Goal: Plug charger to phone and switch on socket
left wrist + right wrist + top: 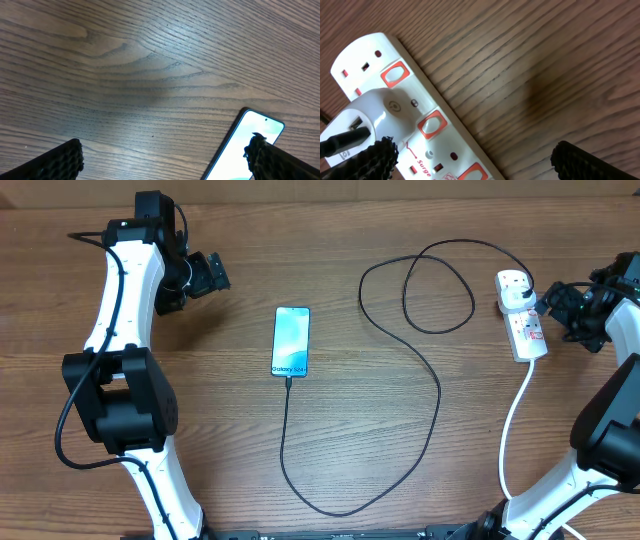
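Note:
The phone [291, 341] lies flat mid-table, light blue screen up; its top corner shows in the left wrist view [240, 150]. The black charger cable [425, 370] loops from the phone's lower end, where its tip sits, round to a white plug adapter [517, 297] in the socket strip [527, 330]. The strip shows close in the right wrist view [435, 125] with red switches and the adapter [375, 120]. My left gripper [212, 274] is open and empty, up and left of the phone. My right gripper [568, 308] is open and empty, just right of the strip.
The strip's thick white cord [512, 430] runs down to the table's front edge on the right. Both arm bases stand at the front edge. Bare wood lies between phone and strip, crossed by the black cable loops.

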Motion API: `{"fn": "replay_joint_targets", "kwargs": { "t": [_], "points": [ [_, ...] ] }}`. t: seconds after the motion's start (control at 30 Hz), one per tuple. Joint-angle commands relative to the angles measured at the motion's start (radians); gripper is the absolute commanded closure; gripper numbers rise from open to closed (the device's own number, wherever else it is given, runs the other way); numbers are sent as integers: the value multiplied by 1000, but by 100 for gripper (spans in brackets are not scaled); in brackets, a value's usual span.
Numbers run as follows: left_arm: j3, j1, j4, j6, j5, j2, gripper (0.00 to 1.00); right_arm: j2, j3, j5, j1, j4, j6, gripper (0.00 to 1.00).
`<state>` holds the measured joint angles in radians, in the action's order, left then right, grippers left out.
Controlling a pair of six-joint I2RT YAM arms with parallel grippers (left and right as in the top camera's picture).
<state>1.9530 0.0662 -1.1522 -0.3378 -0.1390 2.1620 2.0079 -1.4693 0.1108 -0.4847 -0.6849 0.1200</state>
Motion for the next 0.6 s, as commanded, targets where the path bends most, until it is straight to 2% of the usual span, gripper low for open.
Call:
{"fn": "replay_joint_targets", "kwargs": {
  "t": [0.0,0.57],
  "points": [
    [8,-1,1,1,-8,-7,0,40,11,-44,-5,16,12,0],
    [8,-1,1,1,-8,-7,0,111,7,3,3,53,11,0]
  ]
}}
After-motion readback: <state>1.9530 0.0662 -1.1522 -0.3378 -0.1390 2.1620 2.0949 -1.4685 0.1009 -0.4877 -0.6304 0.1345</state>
